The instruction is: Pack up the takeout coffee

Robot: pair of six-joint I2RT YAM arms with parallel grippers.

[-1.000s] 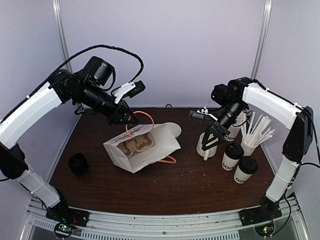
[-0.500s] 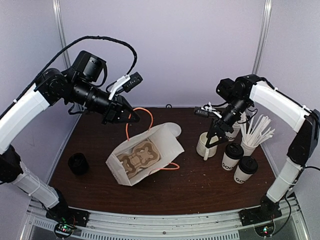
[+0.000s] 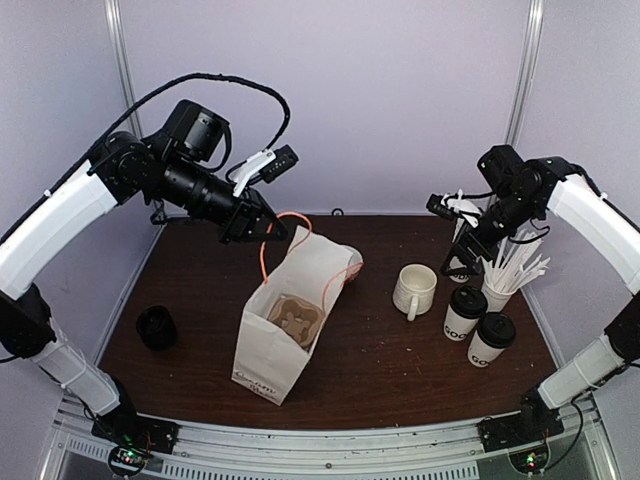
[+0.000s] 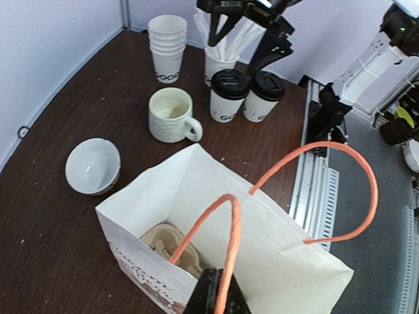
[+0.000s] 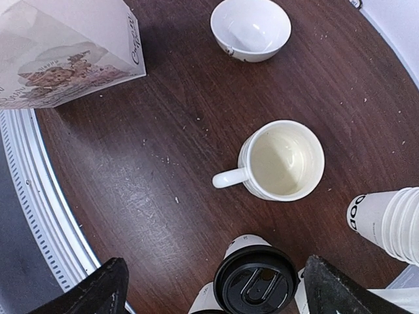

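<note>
Bag point(image 3: 280, 340) tilted mid-table, mouth open, cardboard carrier point(image 3: 295, 315) sitting inside. L gripper point(image 3: 262, 228) clamping orange handle point(image 3: 275, 235) above bag's far rim. R gripper point(image 3: 462, 262) hovering above cup A point(image 3: 464, 312), jaws spread wide, gripping nothing. Cup A and cup B point(image 3: 492, 338) standing side by side, lids on, near rt table point(image 3: 370, 360) edge. Mug point(image 3: 415, 290) sitting just left of them. Open strip of tabletop lying btwn bag and mug.
</note>
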